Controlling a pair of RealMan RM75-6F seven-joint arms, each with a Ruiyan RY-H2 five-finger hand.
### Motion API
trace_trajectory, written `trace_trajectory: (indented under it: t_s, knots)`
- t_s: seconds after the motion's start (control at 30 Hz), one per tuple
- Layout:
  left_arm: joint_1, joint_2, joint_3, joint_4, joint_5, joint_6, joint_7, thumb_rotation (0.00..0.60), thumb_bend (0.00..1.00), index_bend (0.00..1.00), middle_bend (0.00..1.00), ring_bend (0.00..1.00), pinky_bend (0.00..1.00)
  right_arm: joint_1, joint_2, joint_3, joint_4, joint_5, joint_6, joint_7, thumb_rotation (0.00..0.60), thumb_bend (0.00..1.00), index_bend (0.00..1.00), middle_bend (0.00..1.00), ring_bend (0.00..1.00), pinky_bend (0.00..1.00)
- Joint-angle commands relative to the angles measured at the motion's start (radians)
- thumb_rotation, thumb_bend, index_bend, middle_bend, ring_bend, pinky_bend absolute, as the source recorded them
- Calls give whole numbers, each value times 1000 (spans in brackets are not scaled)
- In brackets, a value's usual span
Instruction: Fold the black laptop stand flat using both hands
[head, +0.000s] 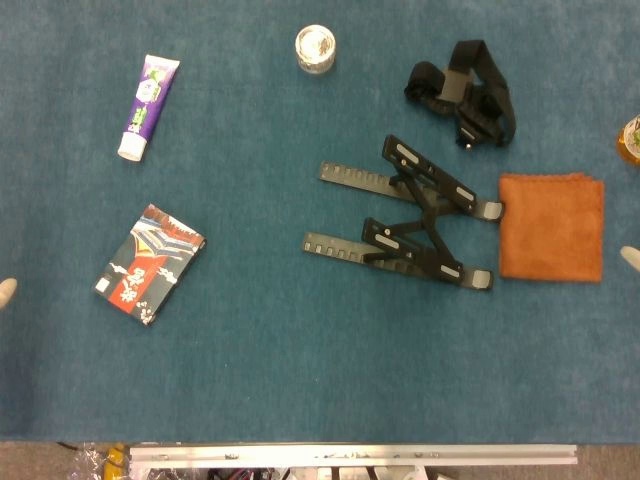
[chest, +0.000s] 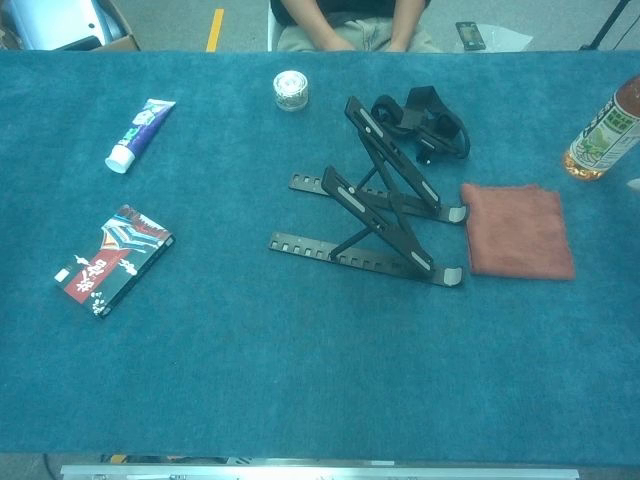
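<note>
The left hand shows only as a pale tip at the far left edge of the head view, about halfway down, and the right hand shows likewise as a pale tip at the far right edge; from so little of either, I cannot tell whether they are open or closed, and neither touches anything that can be seen. The black laptop stand sits unfolded right of centre on the blue-carpeted desk, its two slotted base rails lying flat and pointing toward the left of the frame, its upper arms propped up at a slant, as the chest view makes plain. Just beside its right end lies a folded orange cloth, near or touching the stand's end lips. Above the stand, toward the upper right, lies a black strap mount, close to the stand's raised tips. A small round white-lidded jar stands at upper centre. A purple and white tube lies at upper left, and a patterned red, black and white packet lies at mid left. A bottle of amber drink stands at the right edge in the chest view.
</note>
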Motion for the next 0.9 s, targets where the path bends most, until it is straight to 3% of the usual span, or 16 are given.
trace_trajectory:
  t_s: [0.03,0.5,0.9]
  knots:
    - [-1,-2,2,3,-3,-5,-1,600,135,0,0,0,0,2,-1,-1,0,3,-6,-3,600,82,0,0,0,0]
    - [-1,12,2,11,2,-4,-8,600,135,0,0,0,0,88,-7,27,8,54,-133,-117,600,83,0,0,0,0]
    - [4,26,4,22,-6,-6,-22,600,135,0,0,0,0,196,-166,81,66,166,-211,-369,600,0,0,0,0,0]
